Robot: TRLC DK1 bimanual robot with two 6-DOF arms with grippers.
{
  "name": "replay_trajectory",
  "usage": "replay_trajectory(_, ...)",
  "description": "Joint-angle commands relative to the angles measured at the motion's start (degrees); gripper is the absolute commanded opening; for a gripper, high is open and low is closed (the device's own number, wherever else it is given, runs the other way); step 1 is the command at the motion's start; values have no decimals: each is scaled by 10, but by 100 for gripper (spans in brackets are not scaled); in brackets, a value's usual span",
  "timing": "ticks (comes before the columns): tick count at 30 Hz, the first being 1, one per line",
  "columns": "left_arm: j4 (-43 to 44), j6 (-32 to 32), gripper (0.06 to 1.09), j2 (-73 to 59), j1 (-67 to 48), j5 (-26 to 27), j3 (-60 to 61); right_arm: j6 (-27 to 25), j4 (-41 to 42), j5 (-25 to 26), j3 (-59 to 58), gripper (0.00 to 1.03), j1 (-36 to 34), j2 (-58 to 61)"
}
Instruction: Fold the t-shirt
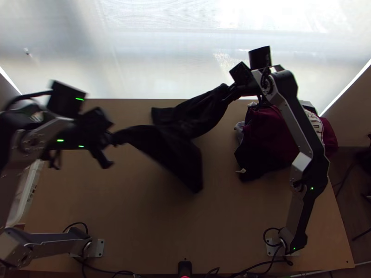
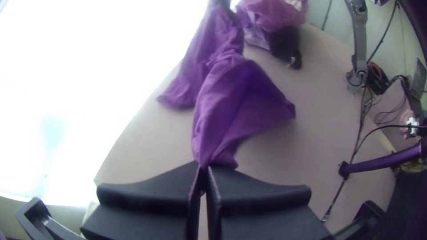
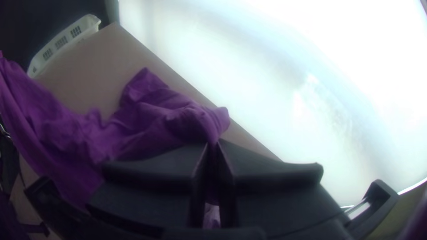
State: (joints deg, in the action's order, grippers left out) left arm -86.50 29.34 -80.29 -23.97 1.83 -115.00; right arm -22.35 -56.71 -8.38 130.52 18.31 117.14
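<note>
Shirt (image 1: 183, 139) Is Hanging Between Claws

The left claw (image 1: 111, 138) is pinching one end, closing tight. The shirt is sagging over the table (image 1: 139, 222). The right claw (image 1: 228, 94) is pinching another part, closing tight. Clothes (image 1: 283, 134) are lying bunched beyond.

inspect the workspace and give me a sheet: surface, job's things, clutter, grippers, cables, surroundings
Surface: light wooden table
Job's things: shirt, loosely bunched between the grippers, not folded
Clutter: clothes pile on the table's right side; white basket at its left edge
Grippers: left gripper and right gripper both shut on the shirt, at separate spots
Cables: cables by both arm bases, along the near edge
Surroundings: bright panel beyond the far edge
</note>
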Motion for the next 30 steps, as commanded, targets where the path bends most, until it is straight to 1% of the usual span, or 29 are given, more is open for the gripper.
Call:
replay_trajectory(1, 49, 152, 10, 80, 255, -5, -31, 61, -17, 4, 15, 3, -70, -65)
replay_trajectory(4, 100, 189, 10, 85, 353, 12, -23, 83, -46, 3, 12, 3, -100, -73)
replay_trajectory(7, 151, 201, 10, 87, 457, 75, 7, 85, -115, 2, 12, 3, -108, -79)
replay_trajectory(8, 161, 204, 10, 92, 467, 78, 26, 85, -140, -7, 9, 3, -107, -84)
replay_trajectory(9, 174, 205, 10, 99, 468, 78, 50, 84, -164, -27, 5, 3, -107, -89)
replay_trajectory(11, 223, 209, 10, 127, 468, 78, 114, 77, -205, -37, 4, 3, -96, -105)
replay_trajectory(13, 288, 230, 10, 161, 468, 78, 176, 46, -234, -51, 1, 3, -85, -127)
replay_trajectory(15, 360, 230, 10, 184, 473, 78, 212, 21, -254, -52, -3, 3, -68, -153)
replay_trajectory(18, 398, 218, 10, 189, 482, 80, 222, 6, -257, -52, -28, 3, -61, -200)
replay_trajectory(20, 393, 199, 10, 192, 483, 91, 222, 7, -260, -53, -71, 3, -57, -231)
replay_trajectory(23, 336, 184, 10, 211, 476, 121, 226, 6, -261, -54, -188, 3, -42, -280)
replay_trajectory(26, 298, 171, 10, 233, 446, 125, 230, 1, -261, -55, -279, 3, -11, -335)
replay_trajectory(28, 261, 138, 10, 240, 429, 127, 218, 7, -261, -56, -320, 3, 16, -372)
replay_trajectory(30, 211, 106, 10, 245, 412, 140, 208, 28, -263, -56, -344, 3, 42, -405)
